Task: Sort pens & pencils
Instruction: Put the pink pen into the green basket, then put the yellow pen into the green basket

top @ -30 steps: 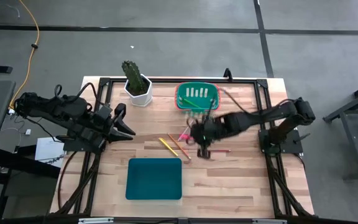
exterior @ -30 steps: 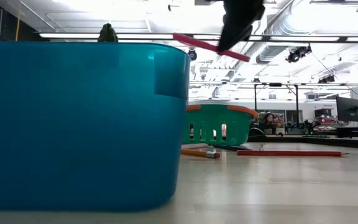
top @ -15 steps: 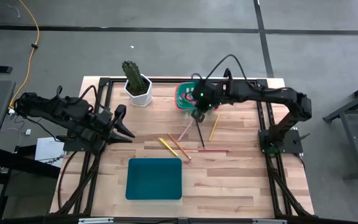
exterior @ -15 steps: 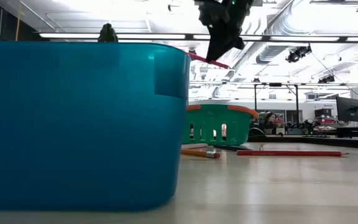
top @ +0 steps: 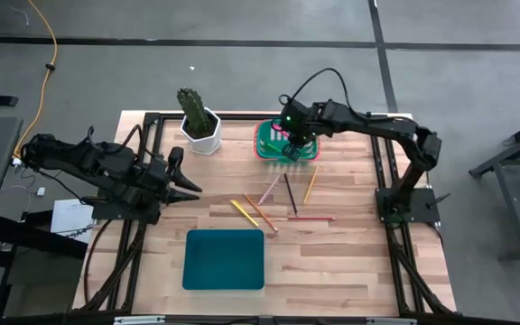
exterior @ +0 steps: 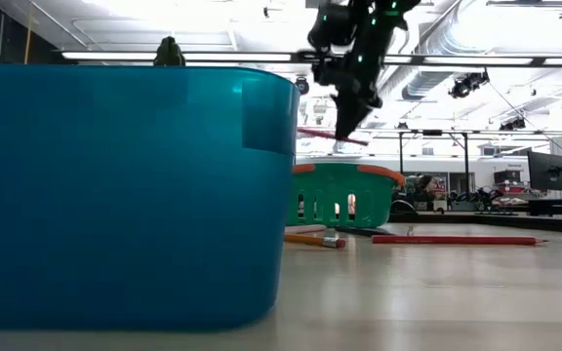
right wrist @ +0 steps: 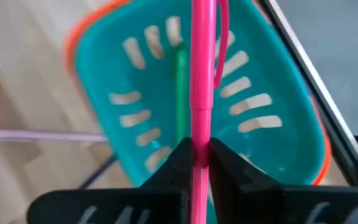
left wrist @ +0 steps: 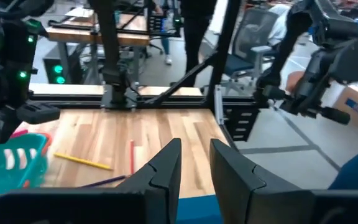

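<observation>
My right gripper (top: 292,149) hangs over the green basket (top: 269,153) at the table's far side, shut on a pink pen (right wrist: 202,68). A green pen (right wrist: 180,87) lies inside the basket. Several pencils lie flat on the wood near the middle: yellow (top: 242,211), orange (top: 262,214), red (top: 311,218), dark (top: 290,193) and another yellow one (top: 311,183). A pale pink stick (top: 270,190) lies among them. My left gripper (top: 188,185) waits open at the table's left, off the table top, with nothing between its fingers (left wrist: 194,168). My right gripper pinches the pink pen's barrel (right wrist: 200,134) between its two fingers. The fingers slant down from above. The pen sticks out past the fingertips, its clip end (right wrist: 221,43) away from them. It hangs nearly level (exterior: 328,135), clear above the basket.
A teal bin (top: 224,259) stands near the front edge and fills the left of the low view (exterior: 125,195). A potted cactus (top: 199,122) stands at the far left beside the basket. A black frame (top: 152,117) rims the table.
My right gripper has carried the pink pen from above the loose pencils at the table's middle toward the far edge, and now stands over the green basket. The pen has tipped closer to level. The pencils on the table have stayed where they were.
</observation>
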Controlling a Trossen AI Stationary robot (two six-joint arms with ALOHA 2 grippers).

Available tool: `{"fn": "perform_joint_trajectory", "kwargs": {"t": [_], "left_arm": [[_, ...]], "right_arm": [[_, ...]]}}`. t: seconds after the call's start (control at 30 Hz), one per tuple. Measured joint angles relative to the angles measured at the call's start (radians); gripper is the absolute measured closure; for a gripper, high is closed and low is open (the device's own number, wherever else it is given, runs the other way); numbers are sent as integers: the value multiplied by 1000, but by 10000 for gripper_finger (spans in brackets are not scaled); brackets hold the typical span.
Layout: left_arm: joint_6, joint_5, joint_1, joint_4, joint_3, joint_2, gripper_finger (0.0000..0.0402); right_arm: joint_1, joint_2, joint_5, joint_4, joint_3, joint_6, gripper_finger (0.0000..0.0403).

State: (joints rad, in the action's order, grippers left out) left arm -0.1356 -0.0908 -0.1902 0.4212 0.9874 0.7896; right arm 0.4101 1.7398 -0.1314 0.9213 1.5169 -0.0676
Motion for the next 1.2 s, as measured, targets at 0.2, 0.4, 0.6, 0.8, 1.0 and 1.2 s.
{"fn": "perform_joint_trajectory", "kwargs": {"t": [0.2, 0.4, 0.6, 0.8, 1.0, 1.2], "left_arm": [[-20, -34, 0, 7, 0, 31, 330], [-27, -42, 0, 7, 0, 82, 330], [-29, -60, 0, 11, -1, 140, 330], [-28, -60, 0, -10, 0, 177, 330], [-17, -60, 0, -6, 0, 177, 330], [-1, -67, 0, -8, 0, 172, 330]], "right_arm": [[72, 48, 38, -6, 0, 76, 391], [122, 59, 91, -6, 0, 130, 391], [150, 75, 169, -6, -1, 155, 369], [151, 82, 174, -22, -1, 155, 332], [151, 82, 177, -38, -1, 131, 321], [142, 82, 260, -51, -1, 67, 320]]}}
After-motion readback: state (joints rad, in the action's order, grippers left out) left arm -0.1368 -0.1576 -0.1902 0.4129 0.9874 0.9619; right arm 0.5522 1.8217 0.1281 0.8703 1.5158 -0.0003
